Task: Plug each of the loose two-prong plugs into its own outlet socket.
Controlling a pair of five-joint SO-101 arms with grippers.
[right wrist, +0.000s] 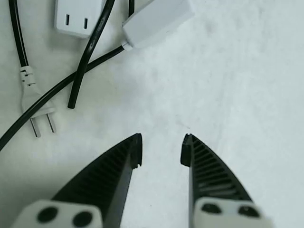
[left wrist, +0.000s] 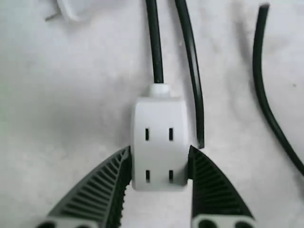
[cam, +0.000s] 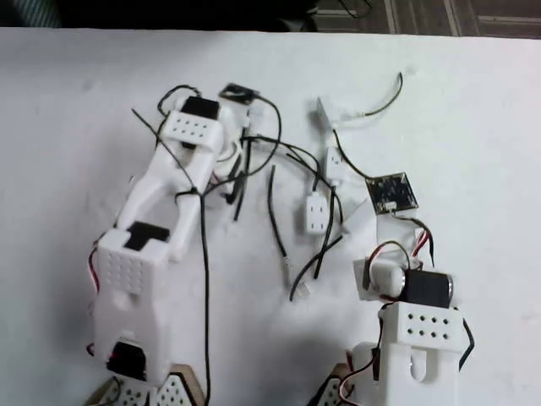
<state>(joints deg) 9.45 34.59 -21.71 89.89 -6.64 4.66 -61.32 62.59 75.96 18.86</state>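
Snugly gripped by the left end effector [left wrist: 159, 156], an outlet socket [left wrist: 158, 128]; right end effector [right wrist: 161, 149] agape, two-prong plug [right wrist: 40, 118] apart.

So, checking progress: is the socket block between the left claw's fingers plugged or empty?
Empty: both slot pairs on the socket block show dark and open, no plug in them.

An unplugged white plug [cam: 293, 275] lay at seven o'clock of an outlet socket [cam: 317, 211]; a second socket [left wrist: 158, 142] faced slots-up.
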